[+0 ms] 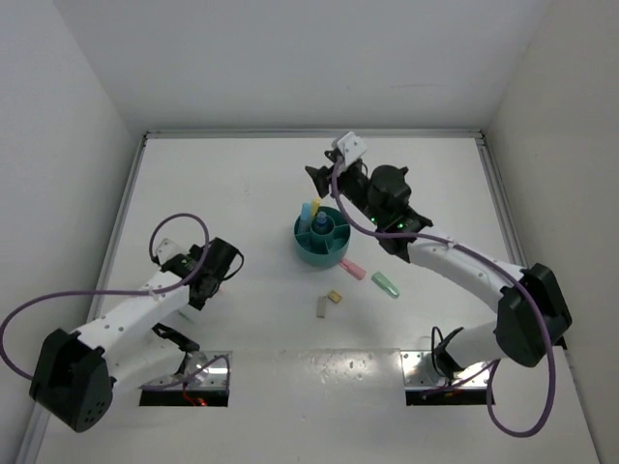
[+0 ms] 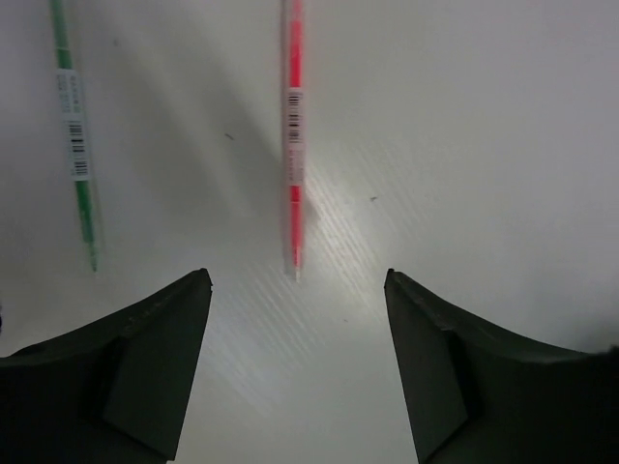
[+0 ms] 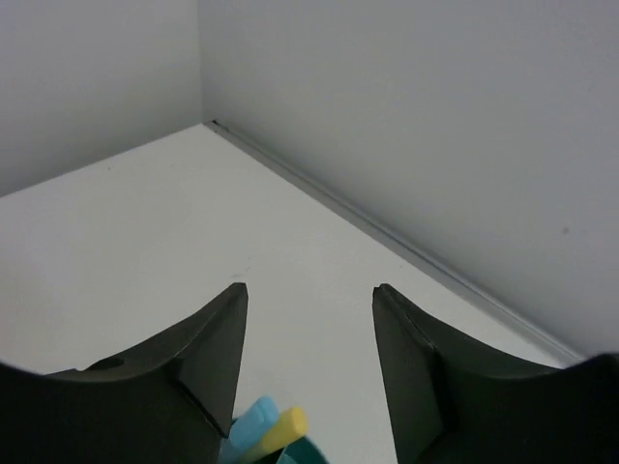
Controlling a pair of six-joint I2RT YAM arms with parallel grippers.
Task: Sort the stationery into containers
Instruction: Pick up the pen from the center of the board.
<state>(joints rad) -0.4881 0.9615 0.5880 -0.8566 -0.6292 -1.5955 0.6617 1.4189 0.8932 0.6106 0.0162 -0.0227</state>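
I hold my left pincer [image 2: 298, 277] wide over the pink pen [image 2: 294, 145], left of the organiser [image 1: 314, 254]; my right pincer [image 3: 309, 290] is wide and empty just beyond it.

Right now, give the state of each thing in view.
Left gripper: open, empty
Right gripper: open, empty
Organiser: upright
Light-blue marker: standing in organiser
Yellow marker: standing in organiser
Pink marker: lying loose
Green marker: lying loose
Tan eraser: loose
Grey eraser: loose
Pink pen: lying flat
Green pen: lying flat

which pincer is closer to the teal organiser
Right. The right pincer hovers open just beyond the far rim of the teal organiser. The left pincer is well off to the organiser's left, open over a pink pen.
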